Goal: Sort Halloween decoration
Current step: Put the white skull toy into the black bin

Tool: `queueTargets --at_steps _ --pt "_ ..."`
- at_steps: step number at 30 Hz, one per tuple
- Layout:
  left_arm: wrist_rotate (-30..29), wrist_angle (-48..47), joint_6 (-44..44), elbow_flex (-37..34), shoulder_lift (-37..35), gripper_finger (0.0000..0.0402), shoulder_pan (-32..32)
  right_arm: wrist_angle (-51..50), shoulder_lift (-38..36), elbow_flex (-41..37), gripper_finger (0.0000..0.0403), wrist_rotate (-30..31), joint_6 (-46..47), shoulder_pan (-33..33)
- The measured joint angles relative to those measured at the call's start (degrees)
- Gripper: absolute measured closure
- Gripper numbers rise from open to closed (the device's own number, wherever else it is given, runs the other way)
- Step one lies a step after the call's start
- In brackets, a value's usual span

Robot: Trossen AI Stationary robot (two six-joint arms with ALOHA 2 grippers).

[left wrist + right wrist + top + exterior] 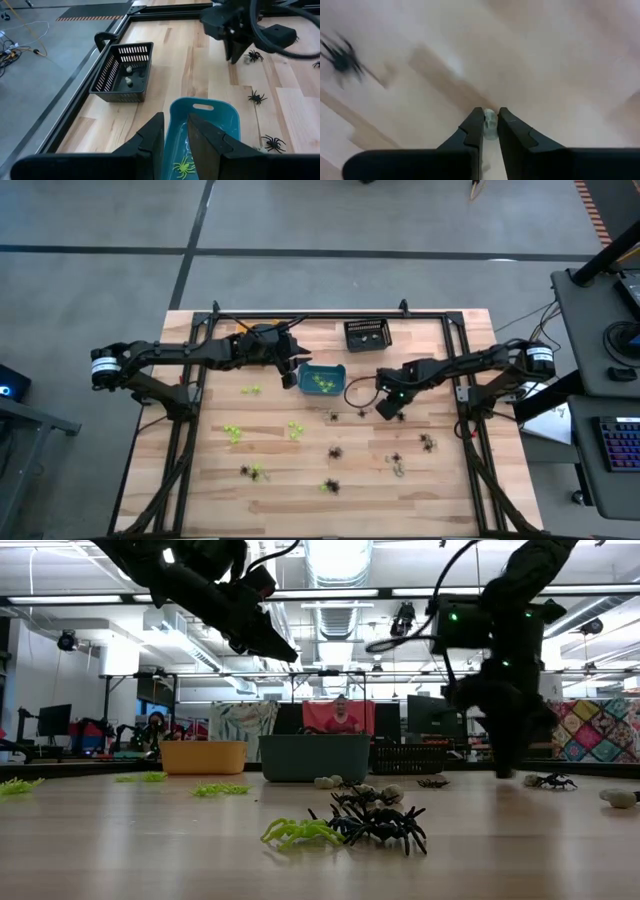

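Observation:
The Halloween decoration is small plastic spiders strewn over the wooden table: lime green ones point(233, 433), black ones point(335, 452) and pale pieces. My left gripper point(175, 134) hangs open above the teal bin point(220, 107), where a green spider point(184, 165) lies. My right gripper point(490, 120) points steeply down at the table right of the teal bin point(340, 370) and is shut on a pale grey-white piece. The black bin point(107, 75) at the far edge holds pale pieces point(128, 80). My right gripper pinches the pale grey-white piece point(490, 123) between its two fingertips point(476, 120). The fingers come from above, pointing steeply down. The piece is right at the tabletop; whether it is lifted clear I cannot tell.
An orange bin point(203, 756) stands at the far side, left of the teal one. Black spiders point(427, 442) lie near and right of my right gripper point(388, 410), green ones point(250, 390) toward the left. A black frame point(465, 370) borders the table.

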Motion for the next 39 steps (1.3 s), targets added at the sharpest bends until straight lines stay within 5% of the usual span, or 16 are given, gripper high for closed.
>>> queueTargets --at_steps 10,26,33,39 --pt "0.0 0.0 0.0 0.0 0.0 0.0333 0.0 3.8 -4.1 2.7 0.0369 1.6 -6.5 -3.9" --pt "0.0 0.0 -1.8 0.0 0.0 0.0333 0.0 35.9 -4.4 2.7 0.0369 1.3 -24.9 -19.7" --pt "0.0 0.0 -2.8 0.0 0.0 0.0333 0.0 36.2 -3.4 2.7 0.0368 6.4 -25.9 -28.6" --pt "0.0 0.1 -4.0 0.0 0.7 0.0333 0.0 39.5 -0.4 2.7 0.0334 6.4 -25.9 -29.5"
